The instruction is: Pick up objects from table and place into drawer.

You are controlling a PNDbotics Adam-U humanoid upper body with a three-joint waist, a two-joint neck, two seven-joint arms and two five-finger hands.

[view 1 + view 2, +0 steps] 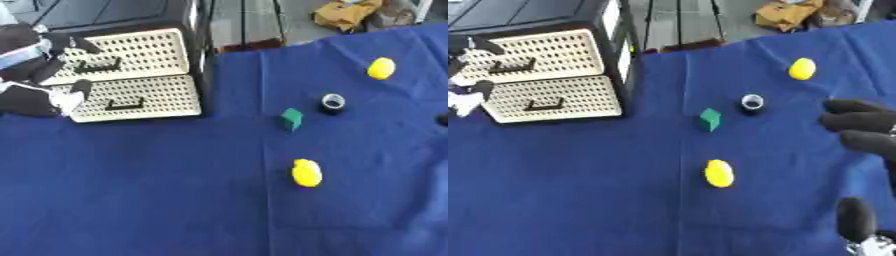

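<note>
On the blue cloth lie a green block (291,119), a small black cylinder with a white ring (332,103), a yellow rounded object (306,173) nearer me and a second yellow one (381,68) farther right. A black drawer unit (197,60) stands at the far left, with an upper cream perforated drawer front (144,52) and a lower one (144,97), both pushed in. My left hand (35,67) hovers at the drawers' left edge with fingers spread, holding nothing. At the right edge my right hand (864,125) is open and empty, right of the cylinder.
The blue table cloth (175,190) covers the whole near area. Beyond the table's far edge lies floor with a brown bag (348,12). A seam in the cloth runs down past the green block.
</note>
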